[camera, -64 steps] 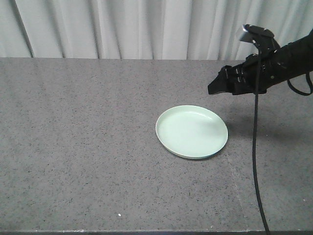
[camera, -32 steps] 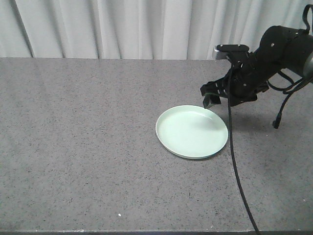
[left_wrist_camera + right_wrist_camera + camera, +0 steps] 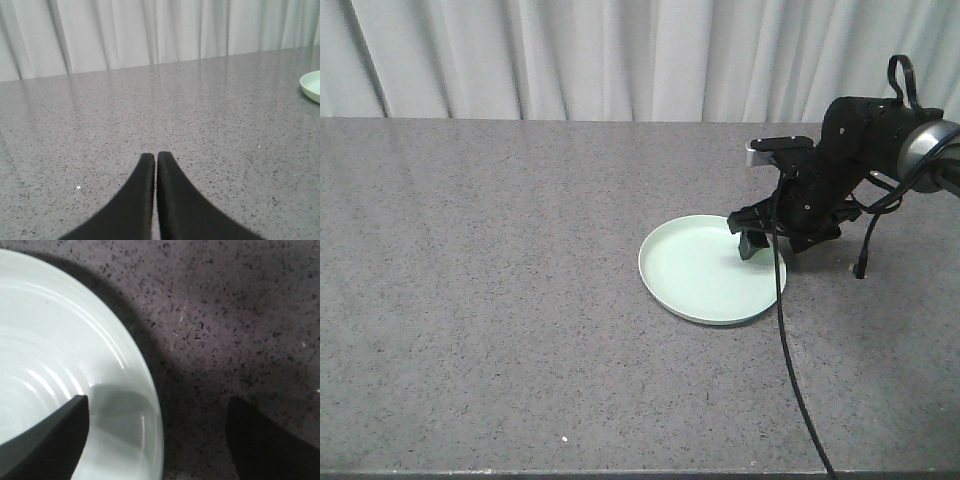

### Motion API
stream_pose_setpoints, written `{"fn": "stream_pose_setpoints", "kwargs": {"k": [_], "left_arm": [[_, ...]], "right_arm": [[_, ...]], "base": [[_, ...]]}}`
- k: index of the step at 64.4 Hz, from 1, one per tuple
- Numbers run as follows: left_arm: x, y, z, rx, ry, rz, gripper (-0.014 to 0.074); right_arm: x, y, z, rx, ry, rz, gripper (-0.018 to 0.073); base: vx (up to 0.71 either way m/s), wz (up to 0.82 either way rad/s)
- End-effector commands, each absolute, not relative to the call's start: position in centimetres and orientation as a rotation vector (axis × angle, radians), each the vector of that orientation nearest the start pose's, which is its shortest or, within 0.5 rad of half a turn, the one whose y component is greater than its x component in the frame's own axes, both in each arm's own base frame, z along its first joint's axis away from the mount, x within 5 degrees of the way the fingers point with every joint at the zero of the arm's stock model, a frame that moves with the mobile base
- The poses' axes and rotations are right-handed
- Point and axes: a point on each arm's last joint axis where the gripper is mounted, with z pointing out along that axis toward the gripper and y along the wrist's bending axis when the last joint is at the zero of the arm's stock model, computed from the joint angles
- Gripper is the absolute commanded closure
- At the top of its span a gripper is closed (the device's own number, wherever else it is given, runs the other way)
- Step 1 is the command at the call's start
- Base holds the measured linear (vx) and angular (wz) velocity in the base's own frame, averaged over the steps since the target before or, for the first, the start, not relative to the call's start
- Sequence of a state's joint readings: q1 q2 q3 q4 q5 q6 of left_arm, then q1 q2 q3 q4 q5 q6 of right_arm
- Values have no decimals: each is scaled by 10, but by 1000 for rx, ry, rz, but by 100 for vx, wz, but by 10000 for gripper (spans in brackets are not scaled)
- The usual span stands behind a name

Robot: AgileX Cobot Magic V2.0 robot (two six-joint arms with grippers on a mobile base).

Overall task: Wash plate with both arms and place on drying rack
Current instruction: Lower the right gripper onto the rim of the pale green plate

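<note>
The pale mint-green plate (image 3: 708, 270) lies flat on the grey speckled counter, right of centre. My right gripper (image 3: 756, 243) is open and low over the plate's far right rim. In the right wrist view its jaws straddle the rim (image 3: 150, 405): one finger (image 3: 55, 435) over the inside of the plate (image 3: 50, 340), the other (image 3: 265, 440) over the counter outside. My left gripper (image 3: 156, 159) is shut and empty, low over bare counter; the plate's edge (image 3: 311, 85) shows far to its right. The drying rack is out of view.
The grey counter (image 3: 480, 280) runs back to a white curtain (image 3: 570, 55). The right arm's black cable (image 3: 790, 370) hangs across the counter toward the front edge.
My right arm has swung left and down from above the counter's right side to the plate's far right rim, its open jaws now around the rim. The plate has not moved.
</note>
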State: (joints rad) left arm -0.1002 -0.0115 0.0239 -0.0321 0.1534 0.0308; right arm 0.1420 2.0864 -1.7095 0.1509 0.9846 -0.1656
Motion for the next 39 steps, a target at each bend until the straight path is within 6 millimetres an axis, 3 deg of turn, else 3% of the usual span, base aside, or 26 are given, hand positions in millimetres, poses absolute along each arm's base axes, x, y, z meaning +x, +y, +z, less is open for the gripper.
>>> {"fn": "stream_pose_setpoints", "kwargs": {"k": [1, 14, 29, 39], "left_arm": [[56, -6, 190, 69, 1587, -92, 593], [56, -6, 190, 69, 1587, -92, 593], [56, -6, 190, 69, 1587, -92, 593], [56, -6, 190, 69, 1587, -92, 593]], "right_arm": [[440, 72, 245, -326, 2717, 184, 46], [439, 72, 242, -312, 2748, 189, 223], [438, 72, 242, -321, 2757, 189, 571], [438, 71, 243, -320, 2758, 189, 570]], "base": [[0, 0], [0, 0], [0, 0], [0, 0]]}}
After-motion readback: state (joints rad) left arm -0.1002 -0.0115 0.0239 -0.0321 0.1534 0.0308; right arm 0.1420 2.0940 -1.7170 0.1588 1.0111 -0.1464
